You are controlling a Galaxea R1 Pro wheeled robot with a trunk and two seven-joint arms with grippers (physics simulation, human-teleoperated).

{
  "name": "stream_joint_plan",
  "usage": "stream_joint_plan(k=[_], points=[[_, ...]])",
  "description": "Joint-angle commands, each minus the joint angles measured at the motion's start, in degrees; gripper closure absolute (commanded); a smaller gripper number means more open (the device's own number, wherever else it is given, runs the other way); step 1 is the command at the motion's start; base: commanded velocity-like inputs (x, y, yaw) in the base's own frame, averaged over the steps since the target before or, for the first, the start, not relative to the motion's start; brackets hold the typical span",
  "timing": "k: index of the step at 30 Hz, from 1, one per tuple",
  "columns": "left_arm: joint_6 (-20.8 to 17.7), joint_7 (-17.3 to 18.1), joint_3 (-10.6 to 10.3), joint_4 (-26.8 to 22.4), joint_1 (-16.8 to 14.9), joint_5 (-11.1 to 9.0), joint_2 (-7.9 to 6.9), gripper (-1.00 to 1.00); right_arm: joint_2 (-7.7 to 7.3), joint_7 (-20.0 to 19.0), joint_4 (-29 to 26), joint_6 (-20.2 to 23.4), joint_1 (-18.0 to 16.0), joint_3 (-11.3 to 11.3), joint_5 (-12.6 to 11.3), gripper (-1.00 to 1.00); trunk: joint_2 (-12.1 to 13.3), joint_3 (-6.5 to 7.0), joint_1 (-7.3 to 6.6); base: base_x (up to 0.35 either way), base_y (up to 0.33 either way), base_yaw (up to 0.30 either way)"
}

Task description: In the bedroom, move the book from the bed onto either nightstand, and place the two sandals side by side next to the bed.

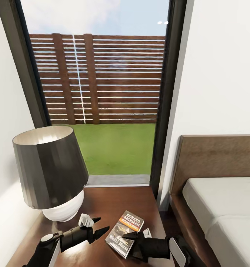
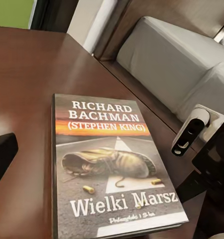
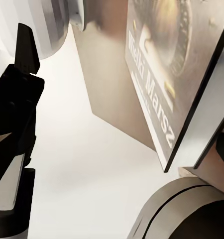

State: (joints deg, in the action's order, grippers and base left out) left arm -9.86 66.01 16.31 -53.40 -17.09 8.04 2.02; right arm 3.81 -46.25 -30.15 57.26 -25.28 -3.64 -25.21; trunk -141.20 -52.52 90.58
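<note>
- The thin paperback book (image 1: 125, 233) with a dark cover, an orange band and white "Richard Bachman" lettering lies flat on the glossy top of the small dark reddish-brown wooden nightstand (image 1: 117, 202), cover up, near the edge closest to the robot.
- In the left wrist view the book (image 2: 114, 167) rests on the wood with the title "Wielki Marsz" readable and a worn shoe pictured on its cover.
- The right gripper (image 1: 137, 237), black and white, sits at the book's near right corner; one dark finger points over the cover's lower part, and the gripper's white camera housing shows just beyond the book's right edge.
- From the right wrist view the book's (image 3: 179, 74) edge lies near the one dark finger of the right gripper in view; whether either finger touches the book I cannot tell.
- The left gripper (image 1: 93, 226) hangs over the nightstand just left of the book, its jaws parted and holding nothing, tips pointing towards the book but apart from it.
- A lamp (image 1: 50, 170) with a dark tapered shade and a white rounded base stands on the nightstand's left side, behind the left gripper.
- The low dark-wood bed (image 1: 221, 207) with its grey-beige mattress lies just right of the nightstand.
- Behind stands a tall dark-framed window (image 1: 102, 92) showing grass and a slatted wooden fence.
</note>
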Motion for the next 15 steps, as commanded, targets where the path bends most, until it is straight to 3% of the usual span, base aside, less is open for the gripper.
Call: stream_joint_plan(k=[1,5,15], points=[[-0.6,0.4,0.3,-0.1,0.0,0.4,0.09,-1.00,0.06,-0.3,0.0,0.2,0.0,-0.3,0.4,-1.00,0.0,-0.06,-0.01,0.000,-0.029,0.000],[-0.6,0.4,0.3,-0.1,0.0,0.4,0.09,-1.00,0.07,-0.3,0.0,0.2,0.0,-0.4,0.4,-1.00,0.0,-0.06,-0.01,0.000,-0.112,0.000],[-0.6,0.4,0.3,0.0,-0.1,0.4,0.09,-1.00,0.08,-0.3,0.0,0.2,0.0,-0.3,0.4,-1.00,0.0,-0.06,-0.01,0.000,-0.005,0.000]])
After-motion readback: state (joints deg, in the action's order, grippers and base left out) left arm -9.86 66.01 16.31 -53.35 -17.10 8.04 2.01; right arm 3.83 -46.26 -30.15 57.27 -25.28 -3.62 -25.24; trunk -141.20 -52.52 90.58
